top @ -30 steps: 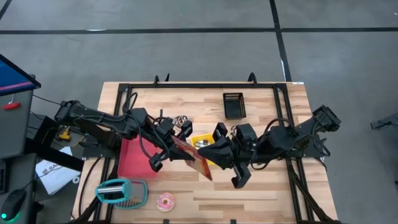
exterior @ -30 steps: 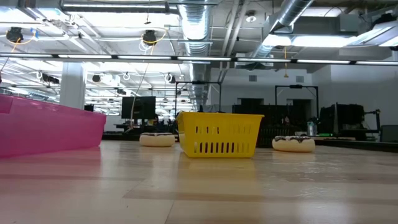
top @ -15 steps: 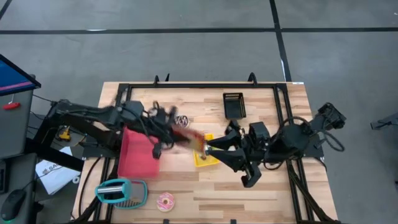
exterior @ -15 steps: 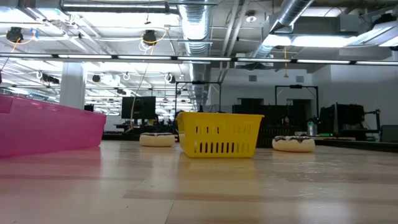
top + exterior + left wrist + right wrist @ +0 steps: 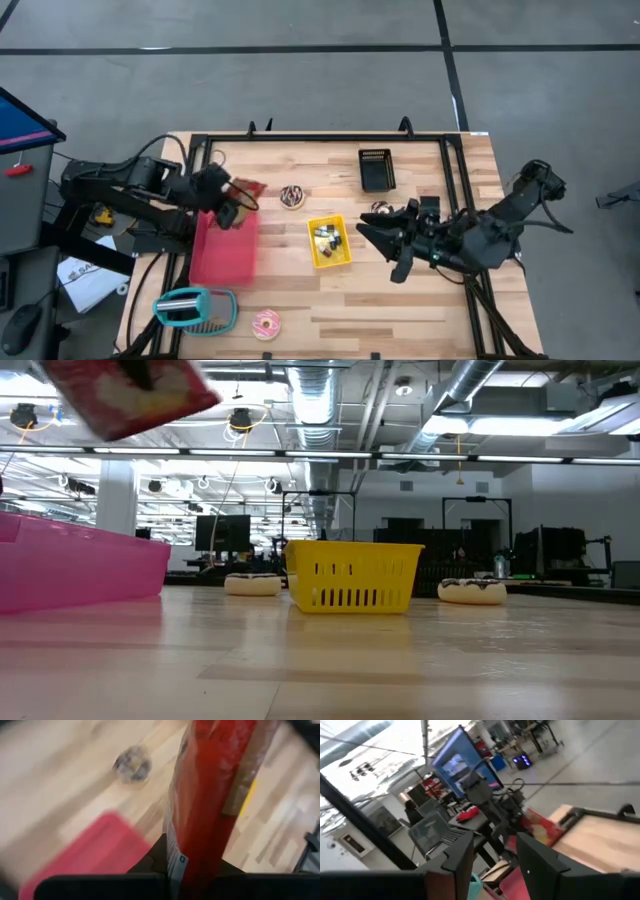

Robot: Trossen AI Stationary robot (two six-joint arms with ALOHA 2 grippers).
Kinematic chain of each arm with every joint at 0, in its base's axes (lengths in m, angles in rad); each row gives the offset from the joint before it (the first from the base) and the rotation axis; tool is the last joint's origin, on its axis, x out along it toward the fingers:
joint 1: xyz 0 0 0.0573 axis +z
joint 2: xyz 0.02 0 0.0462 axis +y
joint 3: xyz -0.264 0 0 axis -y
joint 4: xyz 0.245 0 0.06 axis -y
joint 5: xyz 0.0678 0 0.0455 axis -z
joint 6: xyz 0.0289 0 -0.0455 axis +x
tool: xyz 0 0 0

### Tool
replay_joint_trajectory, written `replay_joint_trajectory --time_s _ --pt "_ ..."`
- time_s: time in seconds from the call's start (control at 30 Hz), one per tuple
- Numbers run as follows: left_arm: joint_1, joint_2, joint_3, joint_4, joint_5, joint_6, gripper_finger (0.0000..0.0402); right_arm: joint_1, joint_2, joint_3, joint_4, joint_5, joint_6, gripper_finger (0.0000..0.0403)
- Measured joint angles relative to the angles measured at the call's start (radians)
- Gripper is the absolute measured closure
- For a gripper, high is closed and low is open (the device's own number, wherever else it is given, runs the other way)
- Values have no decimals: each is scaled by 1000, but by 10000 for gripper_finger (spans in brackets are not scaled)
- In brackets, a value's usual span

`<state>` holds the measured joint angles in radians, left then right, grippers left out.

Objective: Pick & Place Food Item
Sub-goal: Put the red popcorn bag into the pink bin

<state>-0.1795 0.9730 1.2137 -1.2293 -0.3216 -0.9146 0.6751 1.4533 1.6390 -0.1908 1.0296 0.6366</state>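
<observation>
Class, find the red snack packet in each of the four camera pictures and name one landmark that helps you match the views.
High view: red snack packet at the left gripper, above the pink bin's far end.
Low view: packet in the upper left corner, in the air.
Left wrist view: packet fills the centre, clamped.
Right wrist view: packet small, mid-picture.
Shared landmark: the pink bin.

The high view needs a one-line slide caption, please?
Left gripper carries a red snack bag above the pink bin; right gripper open.
</observation>
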Motion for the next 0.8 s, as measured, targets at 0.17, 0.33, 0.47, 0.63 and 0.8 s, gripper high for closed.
replay_joint_trajectory --time_s 0.17,0.33,0.47,0.63,0.8 --pt "-39 13 0 -196 -4 -308 387 -11 9 0 -100 6 146 263" --pt "-72 20 -60 -276 45 -514 387 -13 23 0 -175 45 230 268" --pt "-98 19 -188 -242 212 -596 387 -16 35 0 -243 53 303 272" --pt "-124 -6 -349 43 260 -691 385 -16 42 0 -361 52 418 274" --pt "-112 -18 -487 231 254 -759 386 -16 42 0 -389 49 446 275"
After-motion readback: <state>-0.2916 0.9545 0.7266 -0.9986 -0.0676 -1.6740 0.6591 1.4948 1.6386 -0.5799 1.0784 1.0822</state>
